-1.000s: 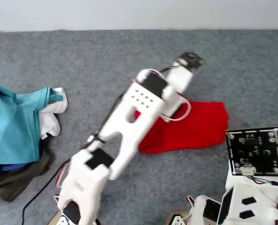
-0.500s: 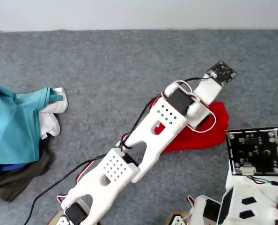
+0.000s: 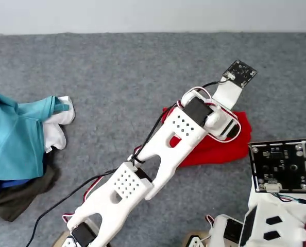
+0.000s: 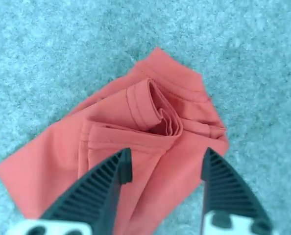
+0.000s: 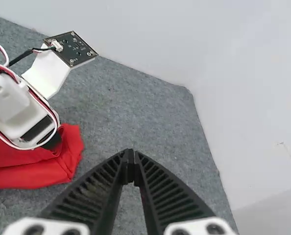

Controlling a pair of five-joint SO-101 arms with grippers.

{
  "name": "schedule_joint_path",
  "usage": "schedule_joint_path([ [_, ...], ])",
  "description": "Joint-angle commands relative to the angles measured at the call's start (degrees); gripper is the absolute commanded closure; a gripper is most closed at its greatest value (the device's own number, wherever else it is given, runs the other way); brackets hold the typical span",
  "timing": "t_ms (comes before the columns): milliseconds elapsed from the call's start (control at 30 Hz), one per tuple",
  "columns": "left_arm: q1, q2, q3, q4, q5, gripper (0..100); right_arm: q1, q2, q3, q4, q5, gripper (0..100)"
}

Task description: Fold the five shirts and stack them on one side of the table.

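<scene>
Red shirt is folded into a chunky bundle on the grey desk, right of centre in the high view. The left arm stretches from the bottom edge diagonally up to it, wrist right over the shirt. The left jaws are part open, hanging above the shirt's folded edge with nothing in them; can't tell if the tips touch the cloth. The right arm sits in the lower right corner, and the right jaws are closed tip to tip on nothing, pointing at bare desk just beside the shirt. The other shirts are a loose pile at the left edge: teal on top, white, blue and a dark one poking out.
</scene>
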Motion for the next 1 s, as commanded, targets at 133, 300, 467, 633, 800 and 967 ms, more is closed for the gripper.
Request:
schedule_joint_path([
  [133,-7.5,-6.5,-3.6,6.3,-2.2,88,0.6,0.0,-1.2,2.0,-0.4,98.3],
  [300,-11.3,-10.4,4.5,6.2,-7.7,99,0.6,0.2,-1.1,2.0,-0.5,98.3],
  [467,-11.8,-12.7,17.6,6.2,-8.6,99,0.6,0.1,-1.1,2.0,-0.5,98.3],
  [633,-11.7,-12.8,25.9,6.2,-8.6,99,0.6,0.0,-1.1,2.1,-0.4,98.3],
  [800,-10.5,-12.5,29.6,6.2,-8.6,99,0.7,0.0,-1.1,2.1,-0.4,98.3],
  [967,-7.3,-12.5,34.0,6.2,-8.6,99,0.7,0.0,-1.1,2.1,-0.4,98.3],
])
